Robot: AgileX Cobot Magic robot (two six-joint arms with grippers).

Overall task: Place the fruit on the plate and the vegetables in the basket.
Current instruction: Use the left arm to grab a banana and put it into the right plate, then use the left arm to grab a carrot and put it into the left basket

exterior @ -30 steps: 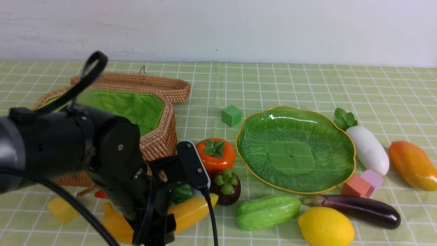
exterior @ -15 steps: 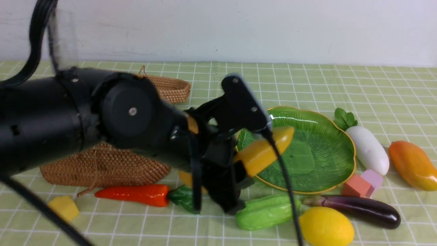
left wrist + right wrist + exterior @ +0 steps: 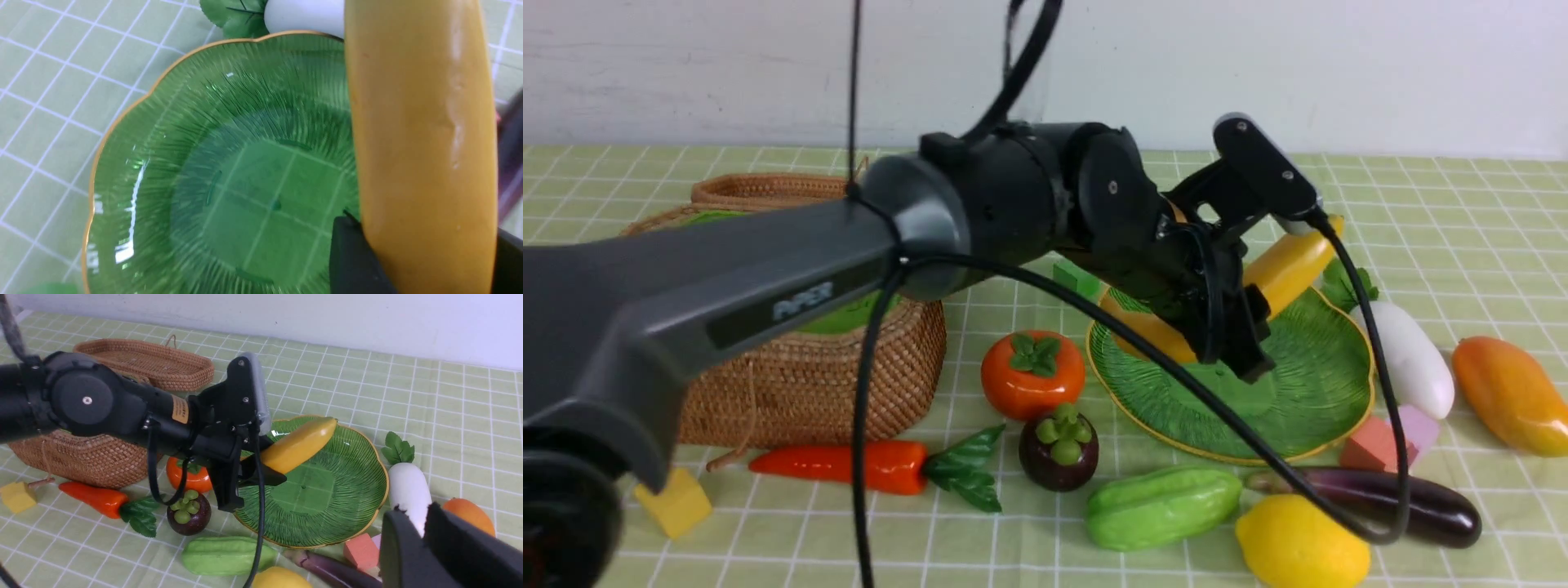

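My left gripper [image 3: 1217,318] is shut on the yellow banana [image 3: 1286,265] and holds it tilted above the green leaf plate [image 3: 1307,408]. In the left wrist view the banana [image 3: 421,143] sits between the black fingers [image 3: 351,257] over the bare plate [image 3: 163,163]. My right gripper [image 3: 423,520] is slightly open and empty, hovering near the radish [image 3: 408,490]; it is out of the front view. The persimmon [image 3: 1032,371], mangosteen [image 3: 1058,449], chili [image 3: 849,464], gourd [image 3: 1161,506], lemon [image 3: 1298,543], eggplant [image 3: 1429,506], radish [image 3: 1409,363] and mango [image 3: 1511,396] lie on the cloth.
The wicker basket [image 3: 809,392] stands at the left with its lid open behind, partly hidden by my left arm. Foam blocks lie about: yellow [image 3: 678,502], red [image 3: 1372,445], pink [image 3: 1421,425] and green [image 3: 1078,278].
My left gripper has lifted the banana from the front left of the table and carried it right and farther, to above the plate. The chili, persimmon and mangosteen are uncovered.
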